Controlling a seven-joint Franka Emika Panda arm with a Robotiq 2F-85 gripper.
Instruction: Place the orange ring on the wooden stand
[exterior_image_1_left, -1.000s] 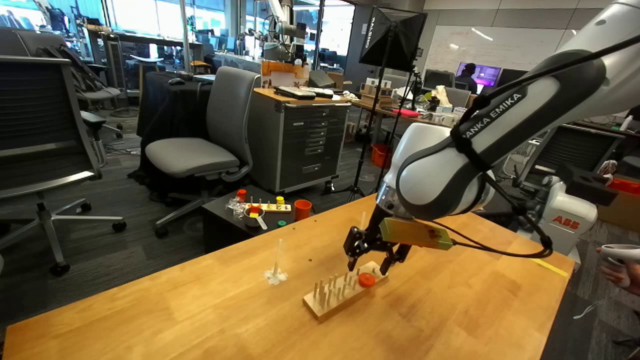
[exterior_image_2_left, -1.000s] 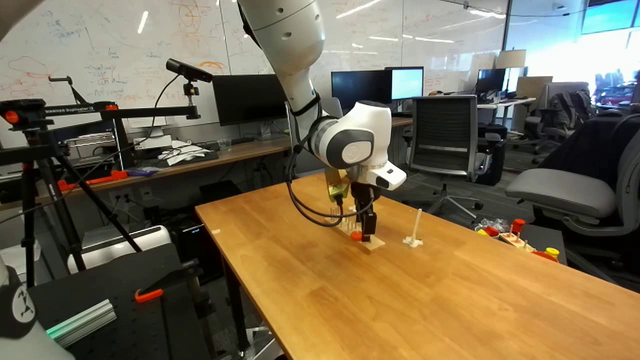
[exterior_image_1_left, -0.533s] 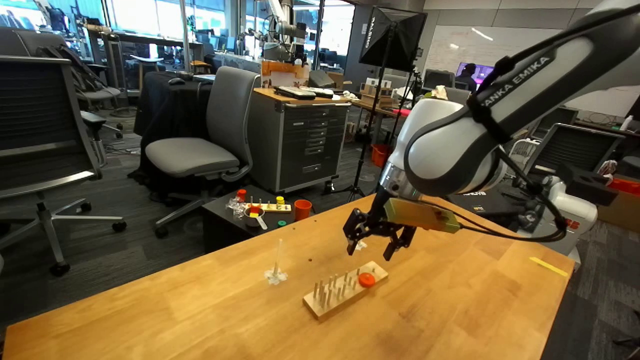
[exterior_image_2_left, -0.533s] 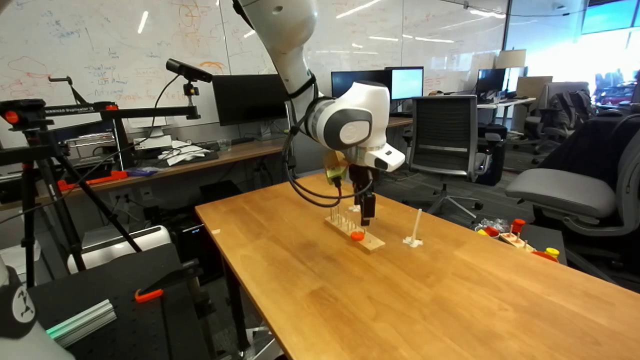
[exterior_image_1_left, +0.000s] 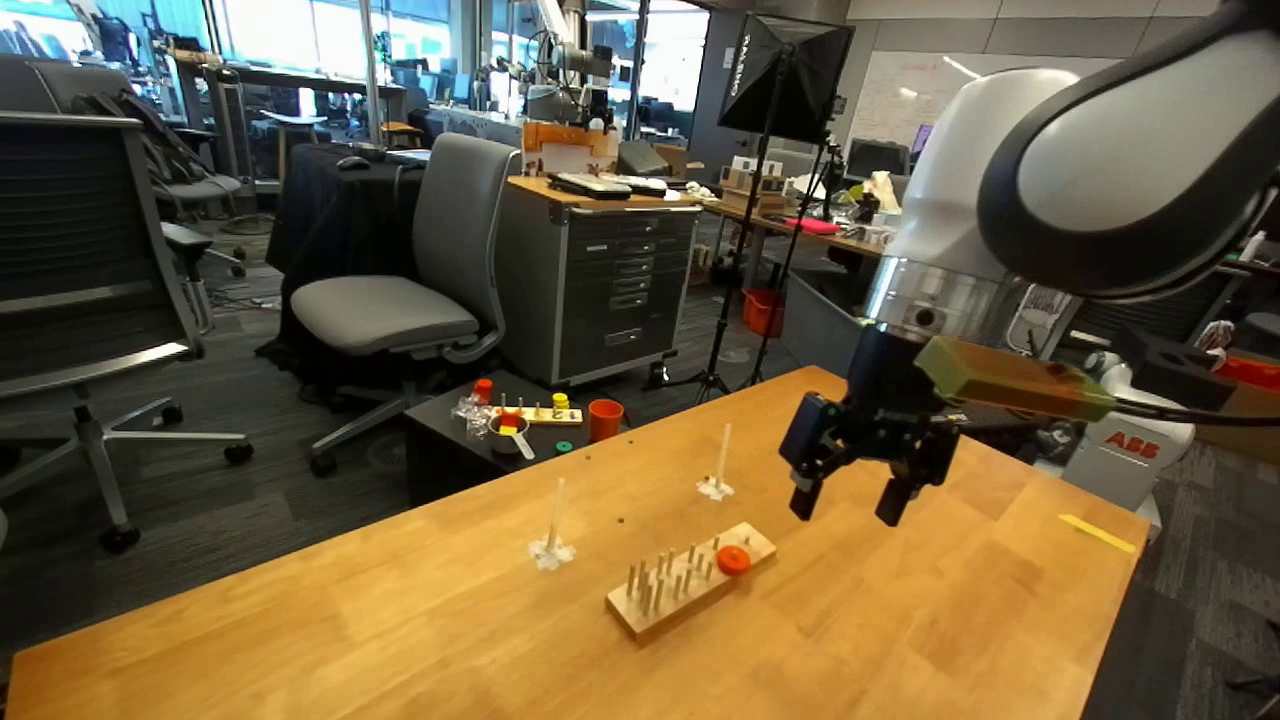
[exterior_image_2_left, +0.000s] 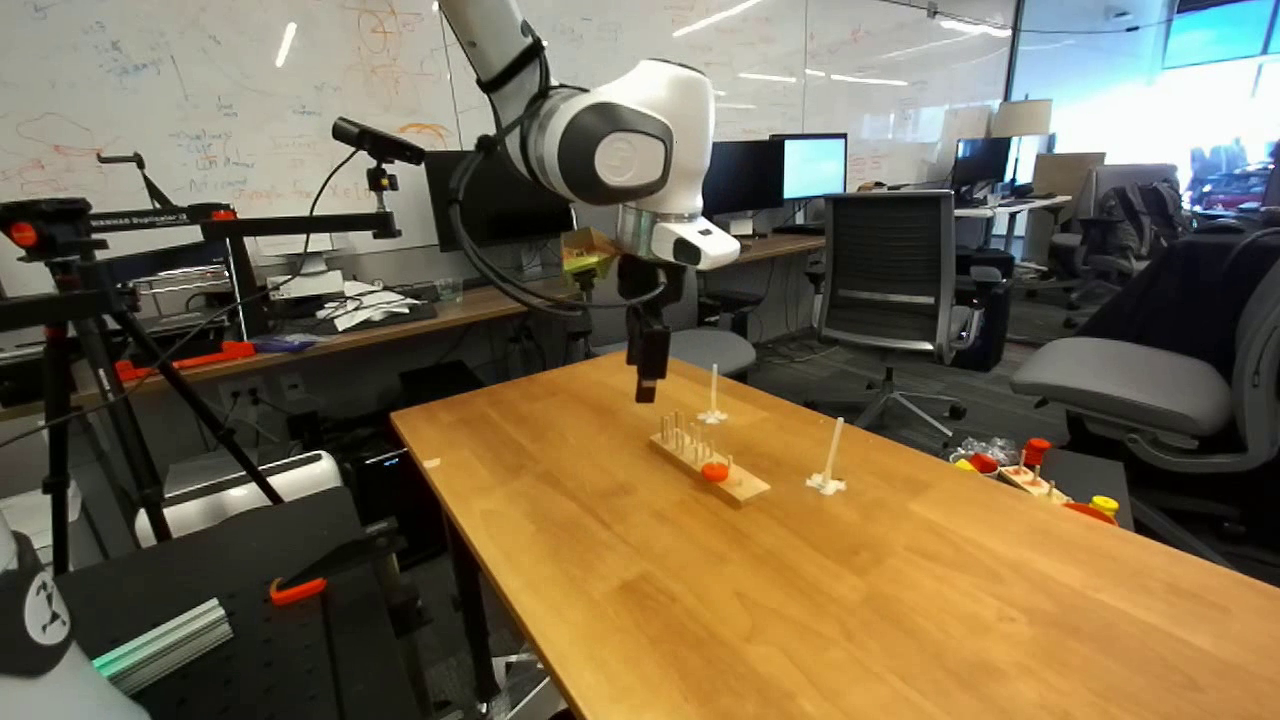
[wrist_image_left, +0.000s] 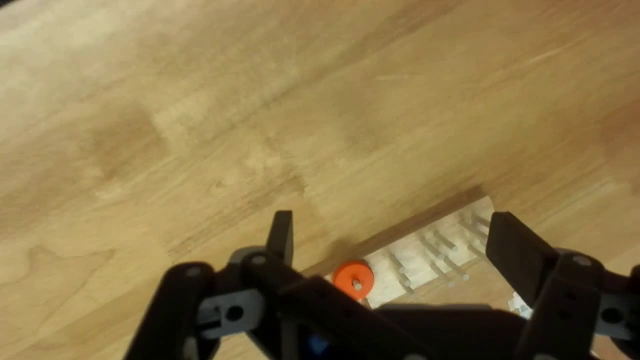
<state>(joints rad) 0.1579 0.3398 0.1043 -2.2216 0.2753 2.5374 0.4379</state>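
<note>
The ring is on the stand — slipped over a peg whose tip shows through the hole in the wrist view. It sits toward one end of the base; in an exterior view an end peg stands just beside it. The other pegs rise along the rest of the stand, which rests on the table.

The gripper hangs above the table, apart from ring and stand, its two fingers spread wide. In the wrist view the lower side of the gripper hides part of the stand. The arm comes in from the upper right in an exterior view.

Near the stand, a thin stick and a second stick stand upright, each with whitish stuff at its foot. A yellow strip lies near the table's edge.

Beyond — on a low black side table — are an orange cup, a pegged board and a green disc. Farther back stand a grey chair, a drawer cabinet and a softbox. In an exterior view, a whiteboard spans the wall behind a lit screen.
</note>
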